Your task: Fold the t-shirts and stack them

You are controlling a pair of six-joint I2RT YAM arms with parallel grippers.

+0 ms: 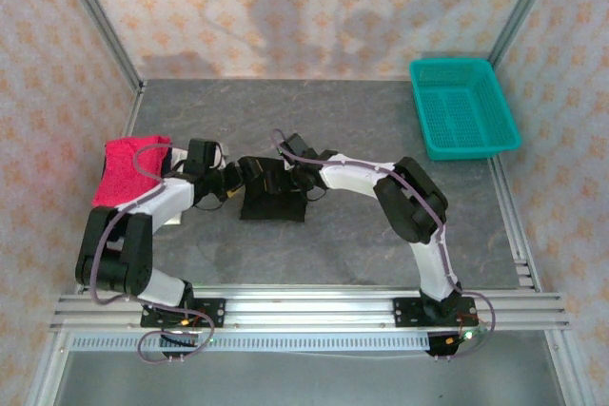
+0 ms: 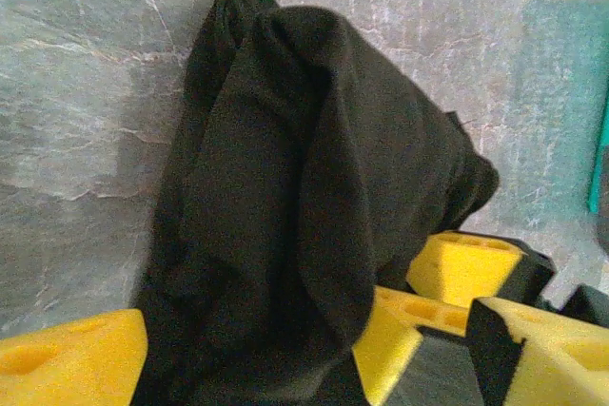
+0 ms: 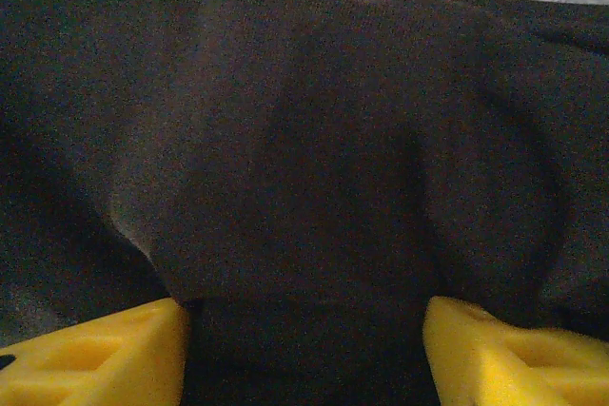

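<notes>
The left arm (image 1: 164, 202) and right arm (image 1: 354, 176) are white links with black joints and purplish cables (image 1: 152, 354). The left claw (image 2: 243, 354) and right claw (image 3: 304, 349) have yellow wedge fingers (image 3: 95, 354).

Bunched black tee (image 1: 274, 203), folded crimson tee (image 1: 128, 168)

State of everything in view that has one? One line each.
black t-shirt: bunched, loosely folded over itself
crimson-pink t-shirt: folded, lying flat on the left
teal mesh basket: upright, empty
left gripper: open, black cloth between its fingers
right gripper: fingers apart around black cloth, grip unclear
</notes>
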